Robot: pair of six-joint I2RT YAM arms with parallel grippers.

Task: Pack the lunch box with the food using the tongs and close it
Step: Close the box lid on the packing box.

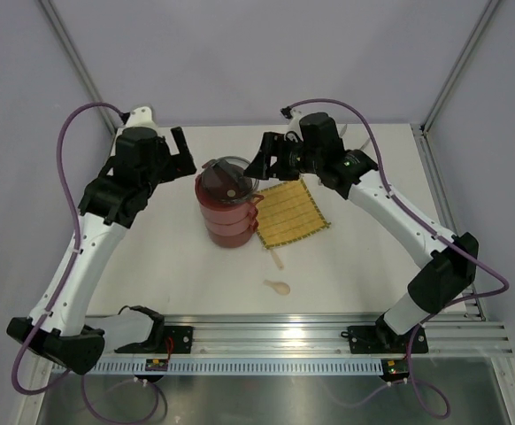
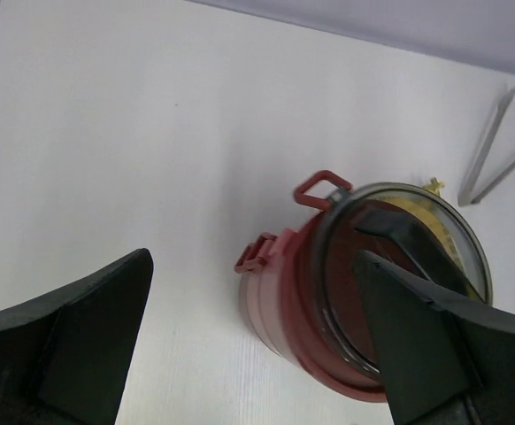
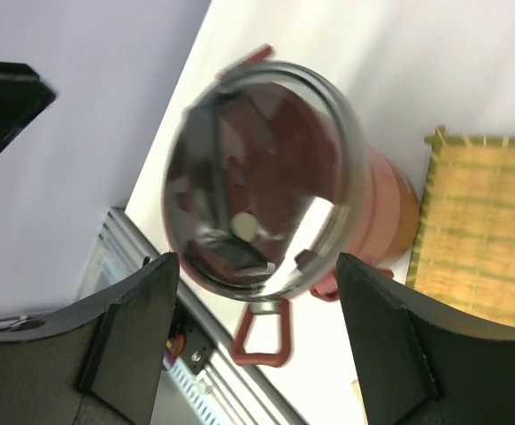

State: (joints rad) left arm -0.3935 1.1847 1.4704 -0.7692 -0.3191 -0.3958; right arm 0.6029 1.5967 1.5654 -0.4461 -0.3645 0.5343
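White tabletop (image 1: 151,257), likely tongs (image 2: 490,142) in left-wrist and, partly, top views

The lunch box (image 1: 226,226) is dark red with a grey lid (image 1: 225,173), the mat (image 1: 293,215) striped yellow, the spoon (image 1: 278,286) cream

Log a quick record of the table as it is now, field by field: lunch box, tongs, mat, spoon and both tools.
lunch box: tiers stacked, mid-table
top lid: grey, see-through, on the stack; latching unclear
mat: yellow, beside the box's right
spoon: cream, nearer the arm bases
tongs: on the table, seen from the left wrist and, partly, from the top
left tool: open, empty, left of the box
right tool: open, empty, right of the lid
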